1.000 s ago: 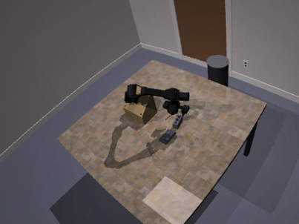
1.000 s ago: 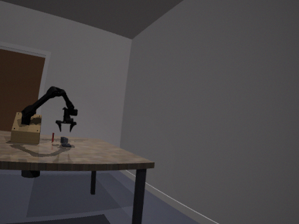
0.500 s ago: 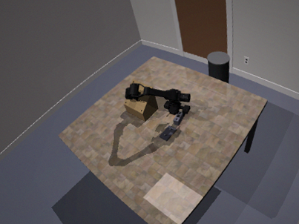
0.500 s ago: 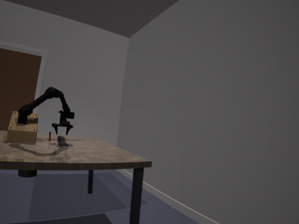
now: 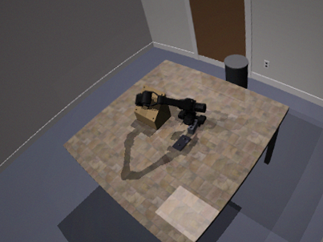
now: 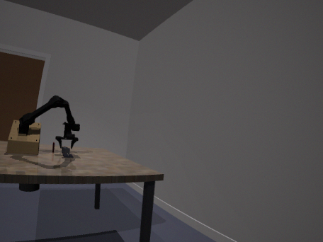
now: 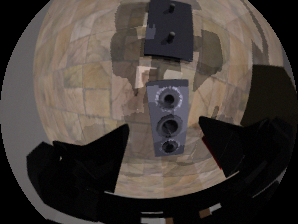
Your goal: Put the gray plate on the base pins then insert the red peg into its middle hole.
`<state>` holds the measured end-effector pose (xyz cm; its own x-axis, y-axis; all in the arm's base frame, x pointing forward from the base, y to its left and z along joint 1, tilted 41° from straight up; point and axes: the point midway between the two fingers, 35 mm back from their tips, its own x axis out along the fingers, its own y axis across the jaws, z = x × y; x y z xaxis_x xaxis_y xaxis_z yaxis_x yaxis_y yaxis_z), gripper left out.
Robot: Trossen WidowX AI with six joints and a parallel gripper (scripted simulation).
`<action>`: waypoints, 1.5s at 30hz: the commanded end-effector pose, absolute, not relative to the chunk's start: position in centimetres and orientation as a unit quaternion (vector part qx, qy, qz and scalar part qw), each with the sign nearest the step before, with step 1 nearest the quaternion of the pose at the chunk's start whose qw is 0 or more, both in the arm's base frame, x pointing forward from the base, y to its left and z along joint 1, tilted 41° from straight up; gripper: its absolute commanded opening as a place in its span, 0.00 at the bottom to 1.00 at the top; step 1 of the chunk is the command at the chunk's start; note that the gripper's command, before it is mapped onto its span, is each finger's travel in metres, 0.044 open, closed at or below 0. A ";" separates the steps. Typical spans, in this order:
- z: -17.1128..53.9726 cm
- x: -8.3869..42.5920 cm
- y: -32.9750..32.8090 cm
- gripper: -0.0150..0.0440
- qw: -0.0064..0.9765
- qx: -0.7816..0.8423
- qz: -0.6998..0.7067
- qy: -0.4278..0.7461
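Observation:
The gray plate [image 5: 193, 128] [image 6: 65, 151] [image 7: 181, 112] has three holes in its upper face and lies apart from the base. My gripper [image 5: 193, 124] [image 6: 66, 147] [image 7: 165, 123] is open and empty, low over the plate, with one finger on each side of it in the wrist view. The dark base [image 5: 180, 144] [image 7: 157, 46] lies beyond the plate in the wrist view, its two pins upright and bare. The red peg [image 6: 53, 147] stands upright nearer the robot's mount. Only a red sliver shows beside the right finger in the wrist view; the gripper hides it in the top view.
The tan mount box [image 5: 159, 122] [image 6: 24, 146] carries the arm at the side of the work area. A bright square patch [image 5: 188, 212] shows on the table near its front corner. A dark bin [image 5: 236, 73] stands on the floor behind the table.

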<state>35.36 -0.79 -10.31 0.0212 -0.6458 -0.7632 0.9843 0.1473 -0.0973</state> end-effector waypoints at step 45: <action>-11.6 35.2 -1.8 0.25 0.671 0.238 -0.609 0.350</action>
<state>34.92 -2.43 -12.21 0.0083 -0.6528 -0.7575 0.9824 0.1467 -0.1158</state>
